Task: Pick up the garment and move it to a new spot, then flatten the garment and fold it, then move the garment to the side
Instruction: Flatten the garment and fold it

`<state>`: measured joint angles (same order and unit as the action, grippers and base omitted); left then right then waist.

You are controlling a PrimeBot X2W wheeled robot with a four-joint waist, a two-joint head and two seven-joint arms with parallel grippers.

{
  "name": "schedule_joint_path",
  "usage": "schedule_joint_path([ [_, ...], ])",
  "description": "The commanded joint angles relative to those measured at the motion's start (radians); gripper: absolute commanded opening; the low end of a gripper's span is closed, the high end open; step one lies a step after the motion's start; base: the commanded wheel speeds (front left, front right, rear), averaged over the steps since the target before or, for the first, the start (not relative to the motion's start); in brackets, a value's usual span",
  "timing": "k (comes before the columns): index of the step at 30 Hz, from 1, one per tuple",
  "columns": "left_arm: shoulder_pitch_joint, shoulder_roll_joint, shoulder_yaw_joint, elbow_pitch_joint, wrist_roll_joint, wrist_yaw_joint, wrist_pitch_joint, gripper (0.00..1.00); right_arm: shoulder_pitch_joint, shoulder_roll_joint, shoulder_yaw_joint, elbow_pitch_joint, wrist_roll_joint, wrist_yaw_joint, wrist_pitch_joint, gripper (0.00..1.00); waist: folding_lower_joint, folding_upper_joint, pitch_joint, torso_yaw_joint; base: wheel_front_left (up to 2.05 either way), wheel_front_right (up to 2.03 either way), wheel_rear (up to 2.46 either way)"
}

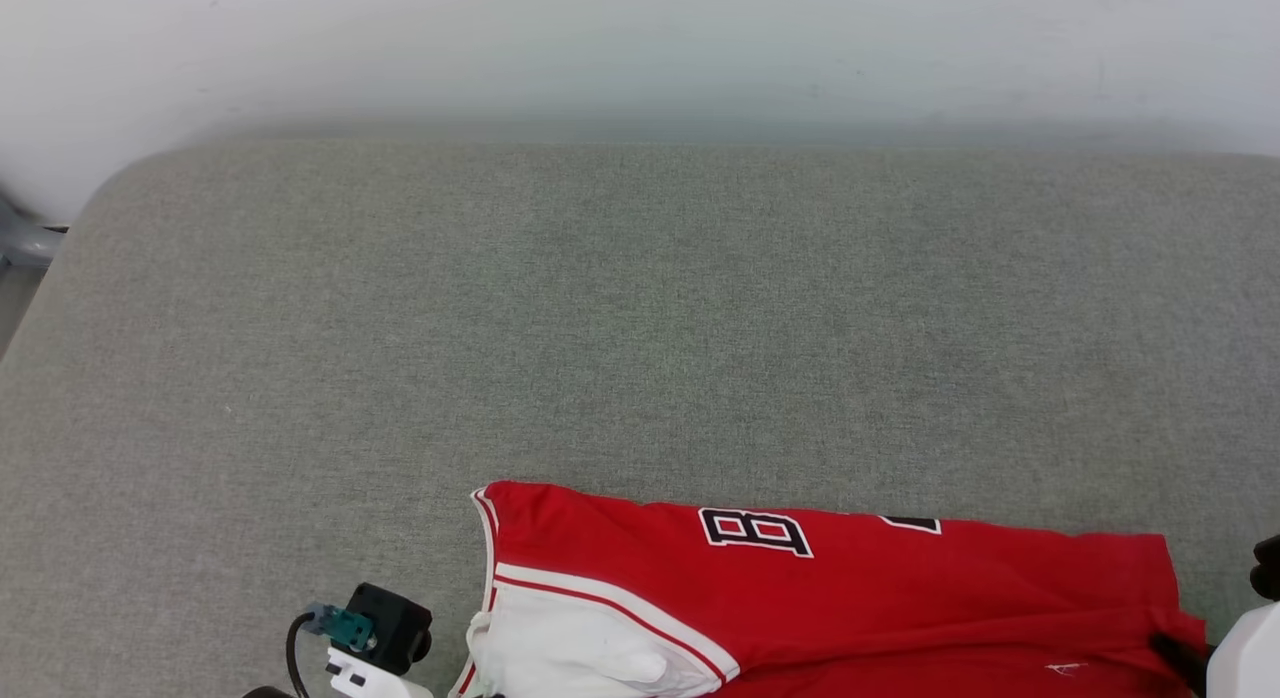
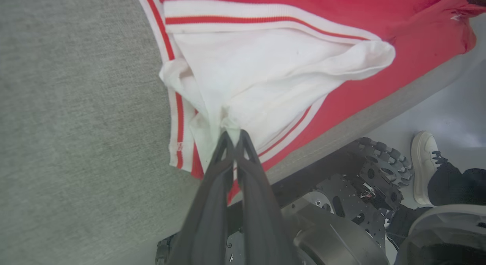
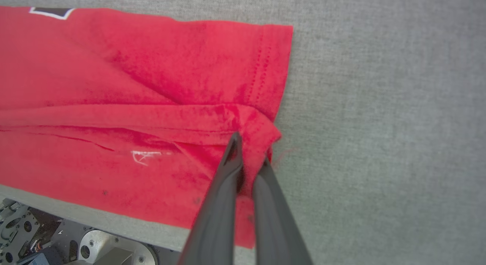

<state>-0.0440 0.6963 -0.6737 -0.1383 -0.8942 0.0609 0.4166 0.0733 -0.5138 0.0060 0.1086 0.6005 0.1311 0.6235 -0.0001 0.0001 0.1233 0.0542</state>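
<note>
The garment (image 1: 880, 598), a red jersey T-shirt with white sleeves and black white-edged print, lies along the near edge of the grey table (image 1: 640, 328), partly folded. My left gripper (image 2: 234, 136) is shut on a bunch of white sleeve cloth of the garment (image 2: 273, 67) at its left end. My right gripper (image 3: 248, 151) is shut on a gathered red hem corner of the garment (image 3: 133, 86), near the small white hem logo (image 3: 141, 156). In the head view, the left wrist (image 1: 375, 628) sits at the bottom left and the right arm (image 1: 1245, 648) at the bottom right.
The grey fabric surface stretches far back to a white wall (image 1: 640, 48). The table's near edge (image 2: 364, 117) runs just beside the garment, with my wheeled base (image 2: 341, 204) below it. A person's white shoe (image 2: 423, 162) stands on the floor by the base.
</note>
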Motion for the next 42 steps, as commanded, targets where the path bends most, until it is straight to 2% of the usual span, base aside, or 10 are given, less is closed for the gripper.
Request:
schedule_joint_path([
  [1, -0.007, -0.002, 0.001, 0.005, -0.004, -0.003, -0.001, 1.0, 0.016, -0.012, 0.003, 0.01, 0.013, -0.001, 0.005, 1.0, 0.0001, -0.0001, 0.0, -0.001, 0.0, 0.0, 0.0],
  [8, 0.012, -0.015, 0.019, 0.022, -0.001, 0.014, -0.048, 1.0, 0.024, -0.035, 0.023, -0.012, 0.058, -0.001, 0.016, 1.0, 0.0001, -0.0001, -0.031, -0.006, 0.0, 0.0, 0.0],
  [13, 0.019, -0.035, 0.054, 0.024, 0.012, 0.039, -0.123, 1.0, 0.03, -0.03, -0.001, -0.051, 0.079, -0.001, 0.057, 1.0, 0.0001, -0.0001, -0.063, -0.007, 0.0, 0.0, 0.0],
  [20, 0.015, -0.076, 0.123, 0.021, 0.051, 0.069, -0.303, 1.0, 0.047, 0.05, -0.104, -0.11, 0.062, -0.001, 0.167, 1.0, 0.0001, -0.0001, -0.087, 0.002, 0.0, 0.0, 0.0],
  [22, 0.001, -0.08, 0.136, 0.021, 0.098, 0.07, -0.38, 1.0, 0.05, 0.083, -0.137, -0.118, 0.04, -0.001, 0.198, 1.0, 0.0001, -0.0001, -0.087, 0.003, 0.0, 0.0, 0.0],
  [26, 0.003, -0.112, 0.183, 0.044, 0.152, 0.101, -0.543, 1.0, 0.047, 0.149, -0.198, -0.111, -0.004, -0.001, 0.236, 1.0, 0.0001, -0.0001, -0.078, 0.006, 0.0, 0.0, 0.0],
  [29, 0.009, -0.121, 0.206, 0.06, 0.172, 0.103, -0.616, 1.0, 0.02, 0.204, -0.248, -0.093, -0.017, -0.001, 0.25, 1.0, 0.0001, -0.0001, -0.066, 0.009, 0.0, 0.0, 0.0],
  [34, 0.014, -0.127, 0.239, 0.082, 0.194, 0.094, -0.661, 1.0, -0.018, 0.251, -0.295, -0.05, -0.065, -0.001, 0.248, 1.0, 0.0001, -0.0001, -0.043, 0.013, 0.0, 0.0, 0.0],
  [40, -0.002, -0.135, 0.245, 0.101, 0.226, 0.081, -0.676, 1.0, -0.064, 0.269, -0.333, 0.019, -0.106, -0.001, 0.236, 1.0, 0.0001, -0.0001, -0.017, 0.022, 0.0, 0.0, 0.0],
  [42, -0.002, -0.153, 0.238, 0.11, 0.229, 0.07, -0.676, 1.0, -0.079, 0.279, -0.336, 0.049, -0.119, -0.001, 0.233, 1.0, 0.0001, -0.0001, -0.007, 0.024, 0.0, 0.0, 0.0],
])
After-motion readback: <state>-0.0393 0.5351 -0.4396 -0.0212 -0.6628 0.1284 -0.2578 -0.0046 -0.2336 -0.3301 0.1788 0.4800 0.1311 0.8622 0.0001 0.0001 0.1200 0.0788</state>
